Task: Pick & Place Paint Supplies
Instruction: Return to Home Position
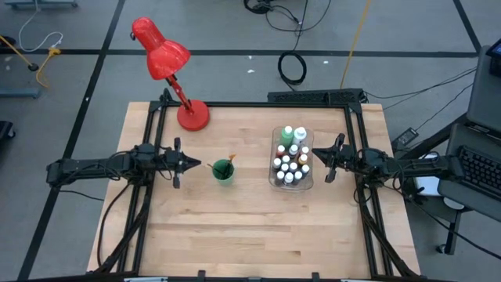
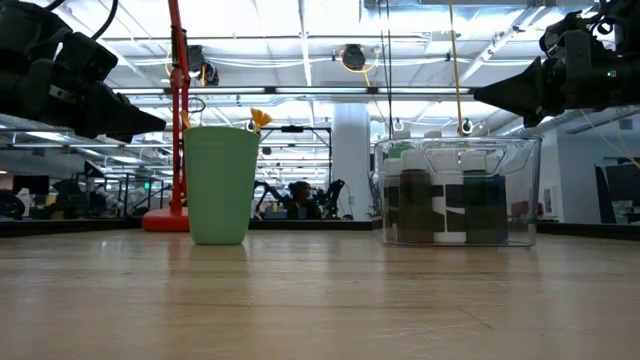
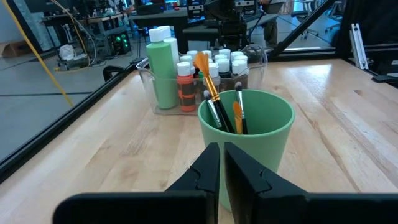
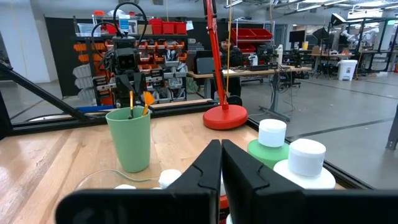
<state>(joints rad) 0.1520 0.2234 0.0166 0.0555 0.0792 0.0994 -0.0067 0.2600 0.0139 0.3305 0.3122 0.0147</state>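
The green round cup (image 1: 223, 170) stands upright on its base mid-table with several dark-handled paintbrushes (image 3: 219, 102) upright inside it, bristles up. The clear plastic tray (image 1: 291, 157) to its right holds several small white-capped paint bottles (image 1: 288, 166) and two taller bottles, one green and one white. My left gripper (image 1: 202, 165) hovers shut just left of the cup, level with it. My right gripper (image 1: 314, 157) hovers shut at the tray's right side, higher than the bottles but not over them.
A red desk lamp (image 1: 168, 66) stands on its round base (image 1: 192, 115) at the table's far left. The table's black frame (image 1: 250, 103) runs along its edges. Bare wood lies in front of the cup and tray, toward the near edge.
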